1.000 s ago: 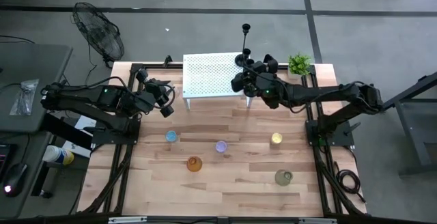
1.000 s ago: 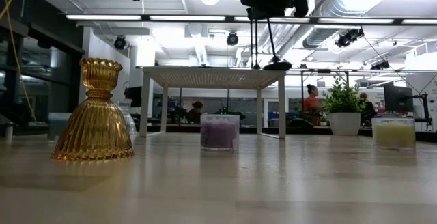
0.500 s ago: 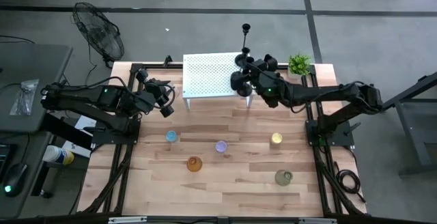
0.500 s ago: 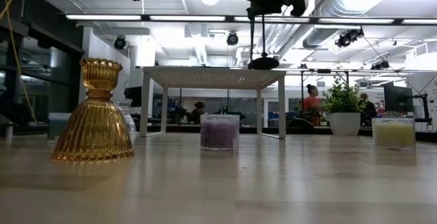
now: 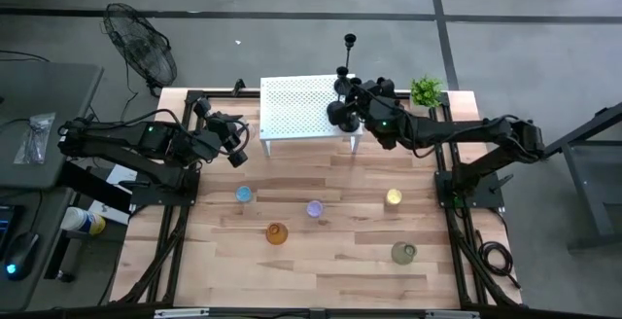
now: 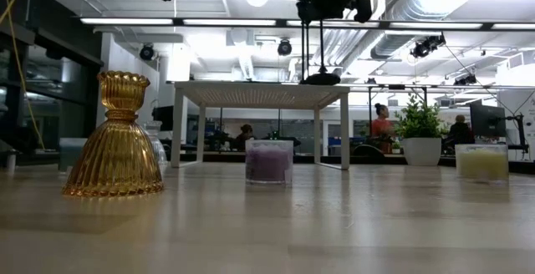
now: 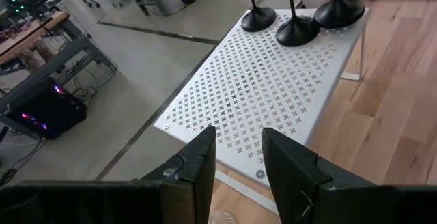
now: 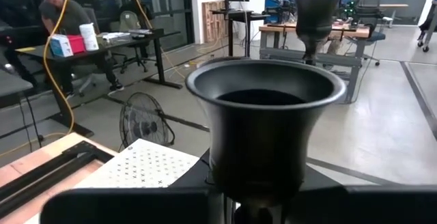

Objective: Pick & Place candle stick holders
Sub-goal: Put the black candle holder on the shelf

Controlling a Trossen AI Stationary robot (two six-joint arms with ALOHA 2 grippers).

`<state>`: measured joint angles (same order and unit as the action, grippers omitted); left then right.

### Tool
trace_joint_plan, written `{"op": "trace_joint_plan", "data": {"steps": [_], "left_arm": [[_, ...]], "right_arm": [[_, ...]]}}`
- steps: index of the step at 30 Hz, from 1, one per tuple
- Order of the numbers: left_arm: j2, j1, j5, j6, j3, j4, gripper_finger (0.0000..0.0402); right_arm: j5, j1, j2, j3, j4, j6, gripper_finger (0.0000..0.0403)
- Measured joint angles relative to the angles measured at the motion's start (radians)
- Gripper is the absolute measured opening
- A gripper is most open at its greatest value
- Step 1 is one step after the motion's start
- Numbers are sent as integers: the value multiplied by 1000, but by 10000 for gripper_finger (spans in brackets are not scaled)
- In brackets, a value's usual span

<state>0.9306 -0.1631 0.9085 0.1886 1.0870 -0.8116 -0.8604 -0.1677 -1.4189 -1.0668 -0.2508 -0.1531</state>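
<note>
the right hand point(image 5: 362, 108), clamped on a black candlestick point(image 6: 321, 50), has lowered its base almost onto the white stand point(image 5: 296, 108); placement looks near.

White perforated stand point(image 5: 303, 108) on 4 legs at the far middle of the wooden table point(image 5: 330, 261). Small green potted plant point(image 5: 426, 90) at the far right corner. Black floor fan point(image 5: 141, 45) lying beyond the far left corner. Seated person point(image 8: 60, 12) at a desk in the room behind.
</note>
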Motion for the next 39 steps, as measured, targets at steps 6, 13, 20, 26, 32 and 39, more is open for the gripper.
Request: {"op": "trace_joint_plan", "data": {"steps": [6,13,20,26,32,39], "left_arm": [[0,0,0,0,0,0,117],[0,0,1,0,0,0,117],[0,0,3,0,0,0,117],[0,0,3,0,0,0,117],[0,0,3,0,0,0,117],[0,0,3,1,0,0,117]], "right_arm": [[26,-5,0,0,8,0,33],[34,-5,-11,0,18,-7,33],[29,-1,-12,0,68,-40,33],[17,10,-12,0,80,-56,33],[-8,24,-12,0,88,-56,33],[-5,26,-12,0,129,-112,33]]}}
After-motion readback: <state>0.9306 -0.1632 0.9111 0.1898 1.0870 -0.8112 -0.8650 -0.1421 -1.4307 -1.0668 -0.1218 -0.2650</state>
